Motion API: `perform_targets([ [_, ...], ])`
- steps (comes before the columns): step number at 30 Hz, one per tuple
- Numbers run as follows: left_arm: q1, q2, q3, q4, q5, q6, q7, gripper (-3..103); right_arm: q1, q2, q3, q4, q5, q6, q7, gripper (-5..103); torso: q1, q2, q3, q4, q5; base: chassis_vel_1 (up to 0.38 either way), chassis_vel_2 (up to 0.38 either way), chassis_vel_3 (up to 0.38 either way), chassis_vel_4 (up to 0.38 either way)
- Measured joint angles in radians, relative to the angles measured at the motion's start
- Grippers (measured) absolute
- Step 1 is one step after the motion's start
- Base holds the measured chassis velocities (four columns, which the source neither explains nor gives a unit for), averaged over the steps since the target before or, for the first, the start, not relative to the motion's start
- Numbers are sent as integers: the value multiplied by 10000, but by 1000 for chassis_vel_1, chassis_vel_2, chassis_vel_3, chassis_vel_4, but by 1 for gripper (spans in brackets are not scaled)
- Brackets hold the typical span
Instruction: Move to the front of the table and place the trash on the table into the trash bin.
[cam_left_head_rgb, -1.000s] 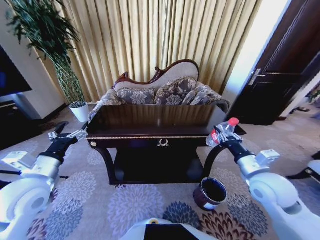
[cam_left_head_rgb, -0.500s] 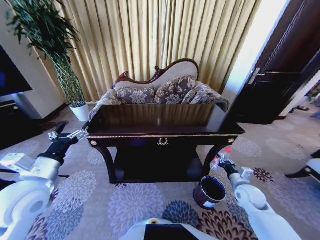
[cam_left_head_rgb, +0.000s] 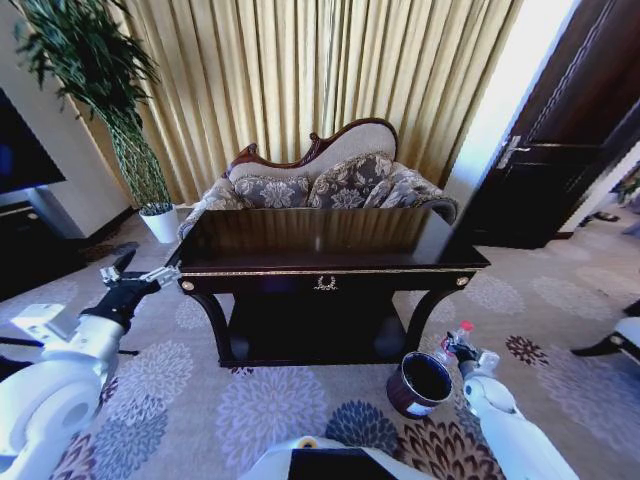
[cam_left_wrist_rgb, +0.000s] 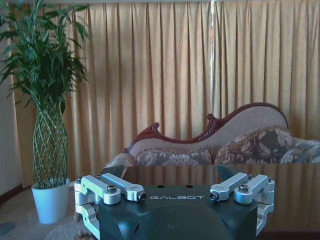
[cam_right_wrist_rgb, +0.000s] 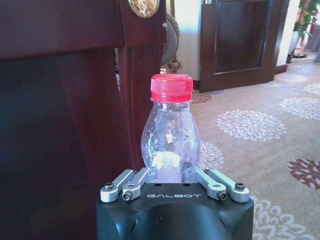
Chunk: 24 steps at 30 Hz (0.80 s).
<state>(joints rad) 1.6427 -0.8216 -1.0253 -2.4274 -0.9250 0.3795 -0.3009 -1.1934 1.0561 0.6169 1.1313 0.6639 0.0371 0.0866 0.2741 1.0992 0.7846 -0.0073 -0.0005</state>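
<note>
The dark glossy table (cam_left_head_rgb: 320, 245) with gold trim and a gold emblem stands on the patterned carpet (cam_left_head_rgb: 250, 400) in front of a carved sofa (cam_left_head_rgb: 320, 180) and tall golden curtains (cam_left_head_rgb: 310, 70); its tabletop lies bare and reflects the curtains. A potted plant (cam_left_head_rgb: 120, 110) in a white pot stands off the tabletop's far left corner, and a dark door (cam_left_head_rgb: 560, 150) lies beyond the right end. On the carpet just in front of the table's front right leg (cam_right_wrist_rgb: 137, 100) sits the dark trash bin (cam_left_head_rgb: 420, 385), tilted so its open mouth shows. The left arm (cam_left_head_rgb: 60, 370) is raised beside the tabletop's left end, its left claw (cam_left_head_rgb: 135, 278) spread open with nothing in it; in the left wrist view the same open claw (cam_left_wrist_rgb: 175, 192) faces the sofa across the tabletop. The right arm (cam_left_head_rgb: 500, 420) reaches low, and the right claw (cam_left_head_rgb: 460, 350) hovers just beside the bin's rim on its right, below the tabletop's front right corner. It is closed around the clear plastic water bottle (cam_left_head_rgb: 455, 340), red cap uppermost. In the right wrist view the right claw (cam_right_wrist_rgb: 175, 182) clamps the bottle (cam_right_wrist_rgb: 170, 135) round its lower body, with the table leg close behind it.
</note>
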Motion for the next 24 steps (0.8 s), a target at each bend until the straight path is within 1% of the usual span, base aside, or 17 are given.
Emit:
perform_targets([
  [2,-37,33,106,21,-82,37,-59,100,442,79,-128,-699,-41,216,-3,21,0,0,0,-1,1,0,0,0,0],
  [4,-35,35,141,1,-110,44,-64,100,652,123,-171,-1011,-73,283,-2,21,0,0,0,-1,3,0,0,0,0],
  [6,-10,30,216,-35,-121,45,-67,100,1154,256,-246,-1688,-338,428,0,21,0,-1,0,0,3,0,0,0,0],
  [7,-10,30,216,-35,-121,45,-67,100,1154,256,-246,-1688,-338,428,0,21,0,-1,0,0,3,0,0,0,0],
  [10,25,28,239,-70,-121,45,-70,100,1561,462,-279,-2347,-870,522,-3,21,0,0,0,1,2,0,0,0,0],
  [14,39,35,238,-124,-121,44,-74,100,1863,623,-329,-2969,-1241,704,-14,21,0,1,0,0,0,0,0,0,0],
  [17,74,51,204,-250,-129,38,-89,100,2205,869,-219,-3921,-2036,1036,-19,21,0,0,0,0,4,0,0,0,0],
  [20,85,52,189,-289,-134,35,-92,100,2194,979,-188,-4058,-2255,1073,-19,21,0,0,0,-3,4,0,0,0,0],
  [24,94,49,185,-352,-135,26,-104,100,2097,1065,-144,-4159,-2658,1043,-29,21,-1,0,-1,1,1,0,0,0,0],
])
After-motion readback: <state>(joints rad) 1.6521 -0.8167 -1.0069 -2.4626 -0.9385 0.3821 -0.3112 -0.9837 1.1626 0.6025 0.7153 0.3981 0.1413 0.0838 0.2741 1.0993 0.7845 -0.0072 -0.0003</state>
